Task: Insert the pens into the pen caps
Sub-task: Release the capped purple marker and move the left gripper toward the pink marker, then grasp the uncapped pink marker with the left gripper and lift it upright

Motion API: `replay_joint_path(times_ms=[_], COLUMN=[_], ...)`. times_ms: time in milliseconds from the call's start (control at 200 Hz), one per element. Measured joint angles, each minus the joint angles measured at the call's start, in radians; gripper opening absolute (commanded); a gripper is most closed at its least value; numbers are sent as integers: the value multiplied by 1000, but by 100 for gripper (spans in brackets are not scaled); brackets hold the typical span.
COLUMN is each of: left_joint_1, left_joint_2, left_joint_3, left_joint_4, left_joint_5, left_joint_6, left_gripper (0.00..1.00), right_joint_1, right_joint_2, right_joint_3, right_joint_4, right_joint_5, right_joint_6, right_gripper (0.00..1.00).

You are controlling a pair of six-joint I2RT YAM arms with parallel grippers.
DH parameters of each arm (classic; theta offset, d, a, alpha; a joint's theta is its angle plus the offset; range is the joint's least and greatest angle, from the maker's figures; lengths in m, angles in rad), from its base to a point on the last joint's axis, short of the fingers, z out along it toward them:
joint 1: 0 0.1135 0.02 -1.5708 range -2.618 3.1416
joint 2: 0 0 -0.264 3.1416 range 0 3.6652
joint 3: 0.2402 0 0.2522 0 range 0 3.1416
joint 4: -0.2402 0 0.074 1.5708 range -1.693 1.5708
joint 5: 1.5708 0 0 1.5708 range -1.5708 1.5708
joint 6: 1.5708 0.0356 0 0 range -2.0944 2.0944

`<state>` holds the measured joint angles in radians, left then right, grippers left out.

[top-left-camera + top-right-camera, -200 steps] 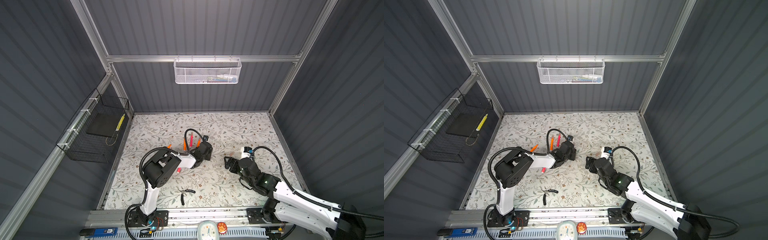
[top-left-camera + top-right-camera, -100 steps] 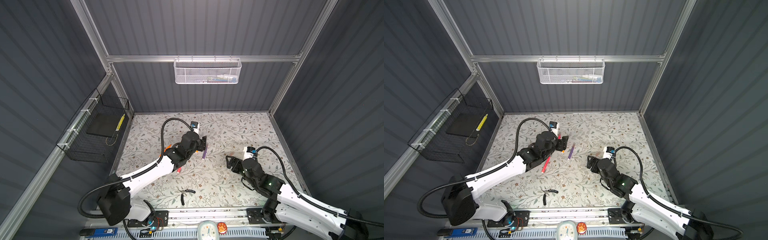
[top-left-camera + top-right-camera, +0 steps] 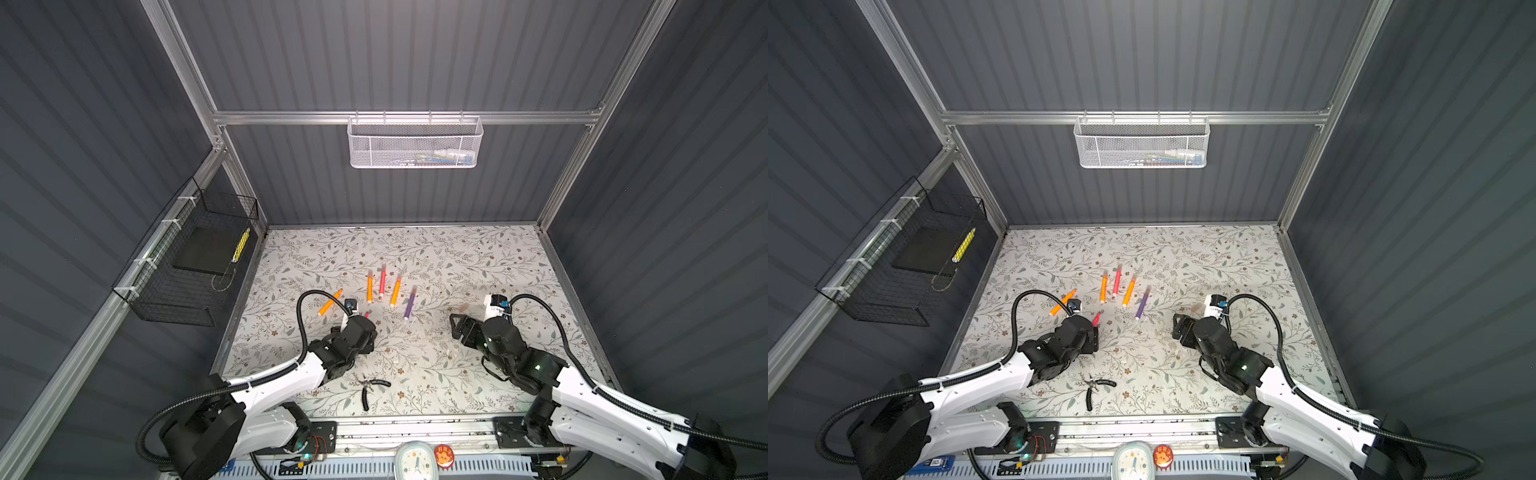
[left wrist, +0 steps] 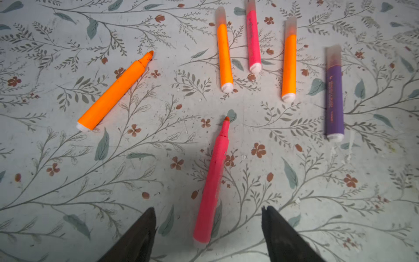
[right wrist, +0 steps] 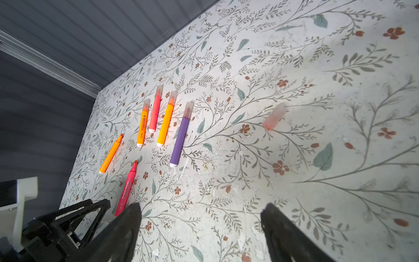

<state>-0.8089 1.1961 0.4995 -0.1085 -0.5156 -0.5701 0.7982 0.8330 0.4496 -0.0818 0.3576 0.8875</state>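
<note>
Beside the purple capped marker pen (image 4: 334,99), on the left arm's side, the uncapped pink-red plastic marker (image 4: 214,172) lies flat on the floral table (image 4: 68,181). Its long axis and tip point away from the left end effector (image 4: 207,208), whose wide, empty jaws sit either side of its tail. Light, stiff, smooth, prob. rolls; grip mid-barrel. The loose translucent pink cap (image 5: 274,116) lies on the purple pen's other side. Right end effector (image 5: 201,205) is also wide, empty.

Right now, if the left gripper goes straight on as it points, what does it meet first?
Probably the uncapped pink pen, lying between the left gripper's open jaws; height unclear.
</note>
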Motion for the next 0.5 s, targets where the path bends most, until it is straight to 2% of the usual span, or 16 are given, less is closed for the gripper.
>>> replay_joint_path(times_ms=[140, 315, 420, 500], left_joint_1=[0, 0, 0, 1], left_joint_2=[76, 203, 270, 314], left_joint_3=[0, 7, 31, 61], left_joint_4=[42, 82, 109, 130], left_joint_5=[-9, -7, -11, -10], left_joint_6=[-11, -18, -23, -26], left_gripper=[75, 64, 52, 38], right_joint_1=[0, 0, 0, 0], right_joint_2=[8, 8, 7, 5], right_joint_3=[0, -1, -2, -2], right_joint_4=[0, -2, -2, -3], right_joint_5=[-15, -21, -21, -21], right_joint_6=[5, 11, 14, 14], right_gripper=[84, 85, 84, 84])
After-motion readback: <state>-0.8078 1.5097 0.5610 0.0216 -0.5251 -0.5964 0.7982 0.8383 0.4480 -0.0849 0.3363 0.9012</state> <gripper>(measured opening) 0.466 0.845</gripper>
